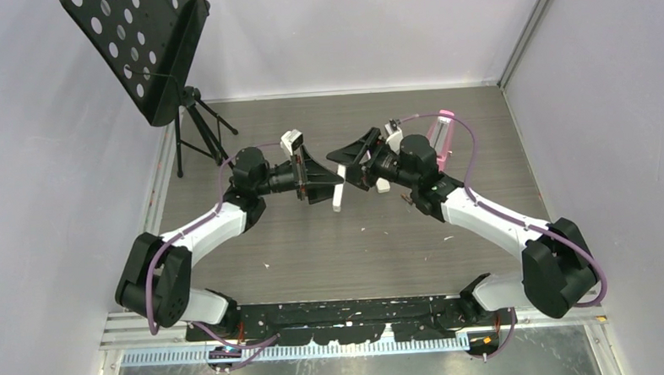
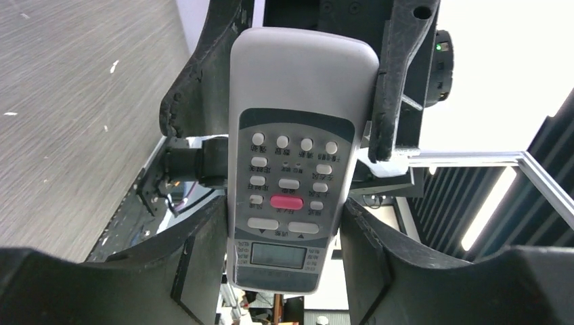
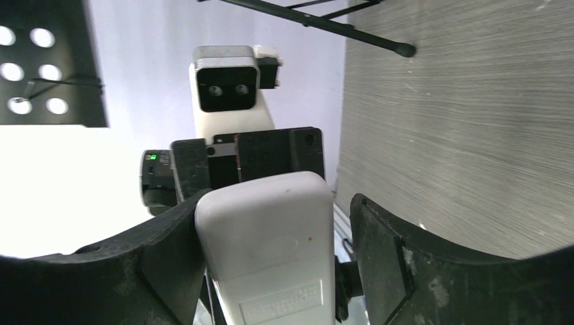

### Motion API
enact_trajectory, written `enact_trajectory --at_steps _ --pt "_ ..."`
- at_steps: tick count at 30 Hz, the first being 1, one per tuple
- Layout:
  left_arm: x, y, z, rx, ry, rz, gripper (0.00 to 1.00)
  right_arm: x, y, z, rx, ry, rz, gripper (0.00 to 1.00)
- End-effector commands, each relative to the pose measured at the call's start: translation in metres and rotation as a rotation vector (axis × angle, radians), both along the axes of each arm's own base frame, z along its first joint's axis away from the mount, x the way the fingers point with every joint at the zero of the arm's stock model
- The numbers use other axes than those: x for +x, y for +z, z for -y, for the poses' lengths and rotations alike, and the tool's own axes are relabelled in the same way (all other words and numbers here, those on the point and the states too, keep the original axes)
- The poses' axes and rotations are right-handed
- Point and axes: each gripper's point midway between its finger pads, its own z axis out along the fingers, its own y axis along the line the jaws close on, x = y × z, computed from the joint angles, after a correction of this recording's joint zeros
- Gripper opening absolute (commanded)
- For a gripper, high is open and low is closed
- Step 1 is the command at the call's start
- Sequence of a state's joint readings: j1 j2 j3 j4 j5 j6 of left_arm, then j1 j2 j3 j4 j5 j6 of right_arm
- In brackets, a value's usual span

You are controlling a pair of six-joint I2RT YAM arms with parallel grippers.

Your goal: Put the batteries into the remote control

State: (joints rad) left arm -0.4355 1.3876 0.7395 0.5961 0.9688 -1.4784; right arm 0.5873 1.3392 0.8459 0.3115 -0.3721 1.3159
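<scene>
The remote control (image 1: 338, 197) is white with a grey button panel, one pink button and a small display (image 2: 291, 183). It is held in the air over the middle of the table. My left gripper (image 1: 334, 190) is shut on its display end (image 2: 284, 227). My right gripper (image 1: 346, 171) faces it from the other side. Its fingers (image 2: 396, 81) straddle the remote's far end. In the right wrist view the plain white back (image 3: 267, 237) lies between my right gripper's (image 3: 277, 203) jaws. It touches the left finger, with a gap at the right one. No batteries are in view.
A small white piece (image 1: 383, 185) lies on the table under the right gripper. A long slim pink and white object (image 1: 441, 139) lies at the back right. A black music stand (image 1: 136, 44) stands at the back left. Grey walls close in the table.
</scene>
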Motion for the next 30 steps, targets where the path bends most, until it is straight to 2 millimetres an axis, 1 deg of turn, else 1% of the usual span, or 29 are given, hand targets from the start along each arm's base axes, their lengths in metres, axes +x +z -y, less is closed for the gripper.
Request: enact_trajectory --at_steps 1,2,5,7,8,9,11,12,13,15,18,20,22,26,30 --pt "-0.005 0.039 -0.001 -0.128 -0.021 0.101 0.13 -0.009 0.030 -0.001 0.107 0.013 0.057 0.73" --pt "-0.005 0.039 -0.001 -0.131 -0.019 0.103 0.13 -0.008 0.030 -0.001 0.118 0.012 0.060 0.71" --pt "-0.005 0.038 -0.001 -0.130 -0.014 0.102 0.17 -0.005 0.034 -0.002 0.152 0.003 0.065 0.61" --pt "-0.004 0.035 -0.001 -0.120 -0.005 0.100 0.24 -0.003 0.035 -0.001 0.161 -0.016 0.060 0.54" --pt "-0.002 0.032 -0.001 -0.108 0.004 0.100 0.32 -0.001 0.036 -0.001 0.161 -0.026 0.062 0.50" --pt "0.000 0.029 -0.001 -0.089 0.020 0.123 0.45 0.001 0.036 0.000 0.156 -0.043 0.057 0.48" --pt "0.006 0.015 -0.002 -0.018 0.061 0.111 0.56 0.005 0.032 0.003 0.139 -0.085 0.039 0.44" --pt "0.009 0.009 -0.003 0.026 0.080 0.132 0.60 0.009 0.029 0.006 0.128 -0.112 0.028 0.42" --pt "0.012 0.000 -0.005 0.085 0.098 0.164 0.68 0.012 0.027 0.008 0.120 -0.136 0.019 0.42" --pt "0.016 -0.011 -0.012 0.194 0.144 0.211 0.81 0.019 0.019 0.014 0.090 -0.191 -0.005 0.41" --pt "0.022 -0.020 -0.027 0.324 0.222 0.296 0.98 0.030 0.006 0.025 0.067 -0.287 -0.054 0.41" --pt "0.022 -0.020 -0.033 0.352 0.267 0.365 1.00 0.036 -0.001 0.029 0.083 -0.333 -0.087 0.41" --pt "0.021 -0.022 -0.034 0.356 0.305 0.435 1.00 0.041 -0.006 0.029 0.091 -0.356 -0.123 0.41" --pt "0.021 -0.023 -0.036 0.396 0.401 0.558 1.00 0.047 -0.016 0.025 0.095 -0.373 -0.202 0.41" --pt "0.023 -0.036 -0.038 0.520 0.468 0.627 0.99 0.050 -0.025 0.018 0.074 -0.366 -0.261 0.41"
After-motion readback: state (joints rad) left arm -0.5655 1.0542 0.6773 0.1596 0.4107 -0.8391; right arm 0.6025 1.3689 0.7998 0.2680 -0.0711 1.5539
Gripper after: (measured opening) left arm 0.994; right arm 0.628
